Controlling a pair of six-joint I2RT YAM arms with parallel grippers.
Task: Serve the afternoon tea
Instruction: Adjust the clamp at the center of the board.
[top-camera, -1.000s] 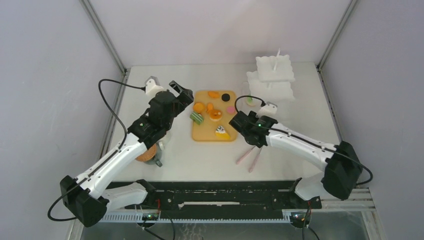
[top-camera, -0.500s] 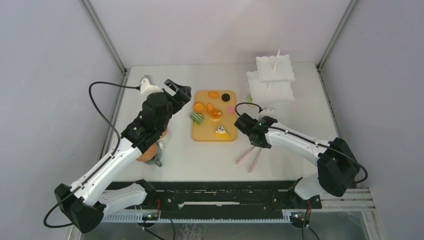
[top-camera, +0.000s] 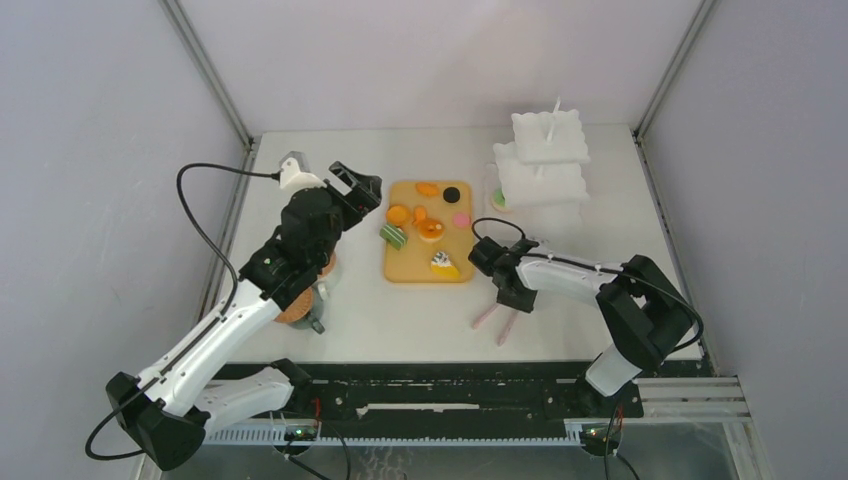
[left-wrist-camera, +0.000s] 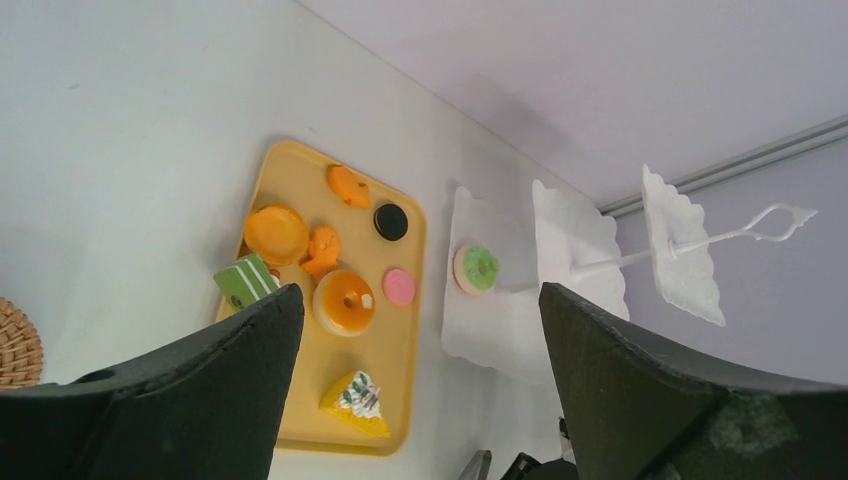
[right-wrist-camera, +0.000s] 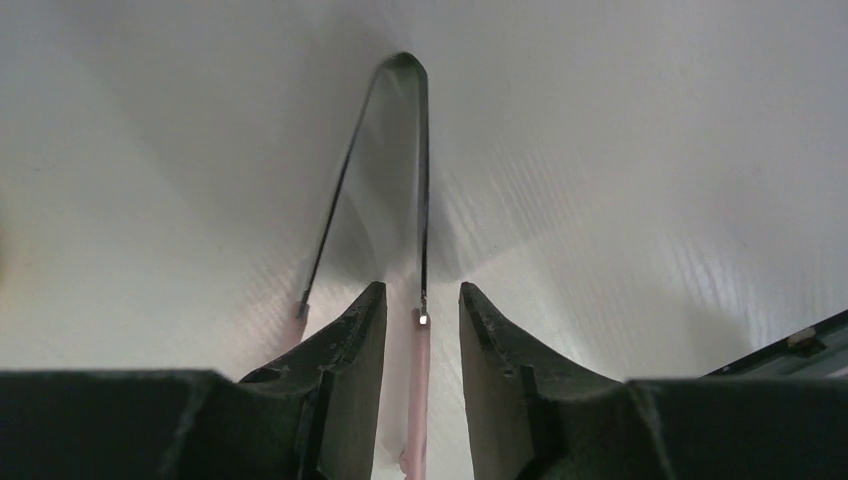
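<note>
left gripper (left-wrist-camera: 418, 295) spread wide, empty, beside board (top-camera: 410, 265); right gripper (right-wrist-camera: 422, 300) fingers slightly apart astride one tongs (right-wrist-camera: 420, 180) leg, not touching; mug (top-camera: 318, 321) mostly hidden under left arm (top-camera: 245, 305)

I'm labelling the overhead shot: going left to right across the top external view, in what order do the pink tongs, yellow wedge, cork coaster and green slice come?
Round woven cork coaster → green striped cake slice → yellow wedge with white topping → thin pink tongs.
</note>
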